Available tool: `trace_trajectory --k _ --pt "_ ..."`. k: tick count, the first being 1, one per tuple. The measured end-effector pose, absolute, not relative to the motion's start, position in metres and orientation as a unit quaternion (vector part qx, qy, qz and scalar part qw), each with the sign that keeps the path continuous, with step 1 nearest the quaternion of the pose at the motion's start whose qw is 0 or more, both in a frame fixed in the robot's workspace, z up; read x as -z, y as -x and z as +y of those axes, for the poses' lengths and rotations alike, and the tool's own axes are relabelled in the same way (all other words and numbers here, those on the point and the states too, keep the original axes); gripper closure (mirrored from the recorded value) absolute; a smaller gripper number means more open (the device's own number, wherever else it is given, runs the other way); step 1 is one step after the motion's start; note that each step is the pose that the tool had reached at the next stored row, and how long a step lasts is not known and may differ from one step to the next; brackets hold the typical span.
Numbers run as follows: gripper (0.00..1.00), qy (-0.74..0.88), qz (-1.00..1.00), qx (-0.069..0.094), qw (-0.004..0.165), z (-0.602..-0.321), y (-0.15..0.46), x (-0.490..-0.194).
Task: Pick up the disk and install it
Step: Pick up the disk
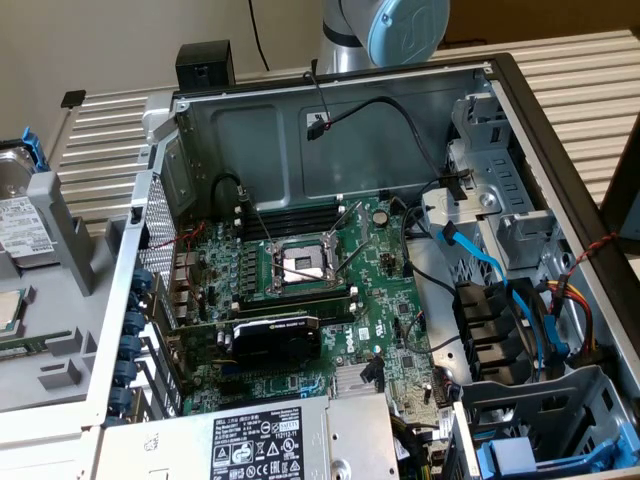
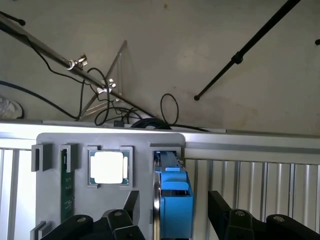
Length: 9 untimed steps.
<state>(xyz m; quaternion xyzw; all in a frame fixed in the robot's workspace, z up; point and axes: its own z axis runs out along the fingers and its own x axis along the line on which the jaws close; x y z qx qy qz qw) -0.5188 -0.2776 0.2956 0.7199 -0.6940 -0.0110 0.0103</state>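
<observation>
the open computer case (image 1: 300,130) takes up most of the exterior view, with cables crossing the drive cage (image 1: 500,230) along its right edge. the grey parts tray (image 1: 60,240) sits at that view's far left. the disk (image 2: 175,180) stands on edge in a tray slot, between the widely spread fingers of the gripper (image 2: 173,197). there is a clear gap on each side and nothing is held.

You see one blue-framed grey-metal disk (image 2: 175,202), one square silver processor chip (image 2: 108,167), one narrow green memory stick (image 2: 66,185) and one silver power-supply box (image 1: 270,440).
</observation>
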Motion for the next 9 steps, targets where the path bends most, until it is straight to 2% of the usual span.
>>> trace_trajectory --k 9 --pt "0.35 -0.72 -0.694 0.013 0.012 -0.2776 0.519 -0.2952"
